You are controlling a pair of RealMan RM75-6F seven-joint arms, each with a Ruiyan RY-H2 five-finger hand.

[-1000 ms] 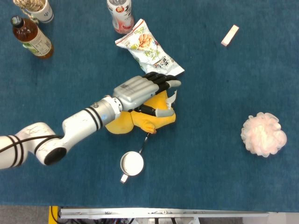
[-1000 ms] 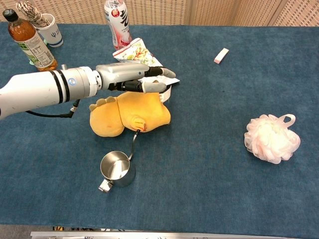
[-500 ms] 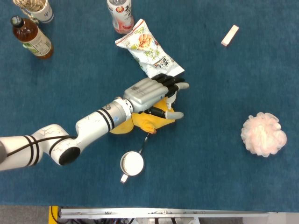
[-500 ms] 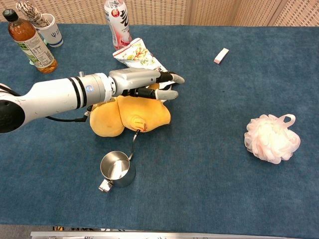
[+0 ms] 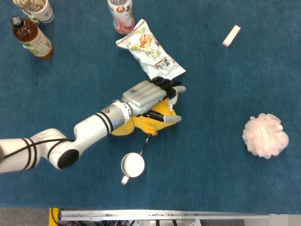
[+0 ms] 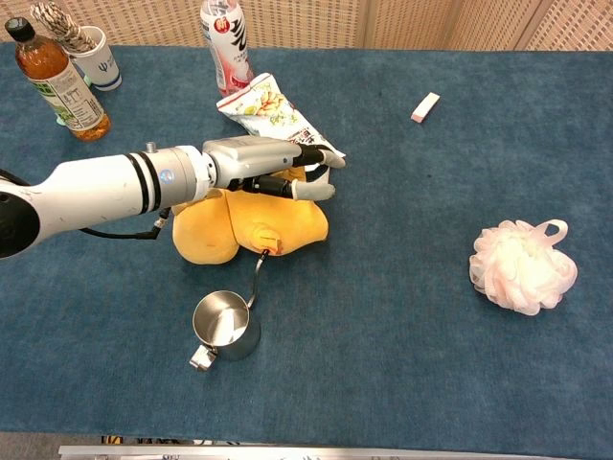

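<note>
A yellow plush toy (image 5: 163,113) (image 6: 259,225) lies near the table's middle, mostly hidden under my left hand in the head view. My left hand (image 5: 149,95) (image 6: 268,163) reaches over the toy's top from the left. Its fingers are stretched out and apart, the thumb lying along the toy's right edge, and it grips nothing. The toy's small white tag shows by the fingertips. Just beyond the fingertips lies a snack bag (image 5: 150,49) (image 6: 270,107). My right hand shows in neither view.
A steel cup (image 5: 132,165) (image 6: 226,328) stands in front of the toy. A pink bath pouf (image 5: 265,135) (image 6: 522,266) sits at the right, a small pink block (image 5: 231,36) (image 6: 424,106) at the back. A tea bottle (image 5: 33,37), a mug (image 6: 94,56) and a pink bottle (image 5: 121,14) stand at the back left.
My left hand slid right across the plush toy, then drew back a little. Its fingers stay spread; the toy has barely moved.
</note>
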